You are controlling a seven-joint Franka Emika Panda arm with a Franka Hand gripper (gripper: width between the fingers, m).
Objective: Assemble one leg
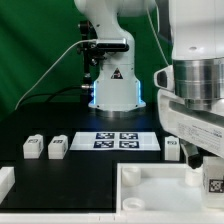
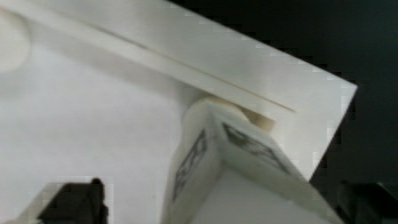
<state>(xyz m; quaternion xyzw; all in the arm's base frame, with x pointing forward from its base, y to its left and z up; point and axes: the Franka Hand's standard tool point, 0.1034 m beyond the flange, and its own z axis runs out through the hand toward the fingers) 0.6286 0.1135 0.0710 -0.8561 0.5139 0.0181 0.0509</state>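
My gripper (image 1: 205,172) hangs at the exterior view's right, open around a leg (image 1: 213,183), a small white block with a black-and-white tag. The leg stands at the right corner of the large white tabletop (image 1: 150,190). In the wrist view the leg (image 2: 222,160) stands tilted between my dark fingers (image 2: 71,202), and its far end meets the tabletop (image 2: 89,110) at a corner hole (image 2: 254,117). My gripper (image 2: 222,208) is open around the leg. Two more legs (image 1: 33,147) (image 1: 58,146) lie at the left, and another leg (image 1: 172,146) lies right of the marker board.
The marker board (image 1: 122,140) lies on the black table in front of the robot base (image 1: 112,85). A white part (image 1: 5,181) sits at the lower left edge. Green cloth hangs behind.
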